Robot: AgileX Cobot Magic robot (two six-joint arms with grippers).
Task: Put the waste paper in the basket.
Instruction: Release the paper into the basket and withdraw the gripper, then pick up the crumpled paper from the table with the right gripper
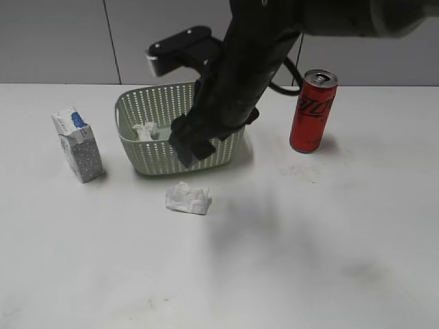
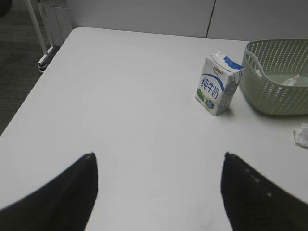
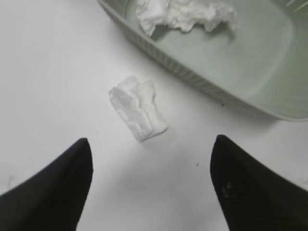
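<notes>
The sage-green perforated basket [image 1: 144, 147] stands at the table's back middle, with crumpled white waste paper [image 1: 145, 130] inside it; the right wrist view shows this paper [image 3: 185, 14] in the basket [image 3: 250, 82]. One crumpled paper scrap [image 1: 187, 199] lies on the table just in front of the basket, also seen in the right wrist view [image 3: 138, 108]. My right gripper [image 3: 150, 144] is open and empty, hovering above that scrap; in the exterior view its dark jaws [image 1: 192, 146] overlap the basket's front wall. My left gripper [image 2: 159, 156] is open and empty over bare table, out of the exterior view.
A white-and-blue milk carton [image 1: 77, 144] stands left of the basket, also in the left wrist view [image 2: 217, 84]. A red soda can [image 1: 313, 111] stands at the right. The table's left edge [image 2: 33, 91] shows in the left wrist view.
</notes>
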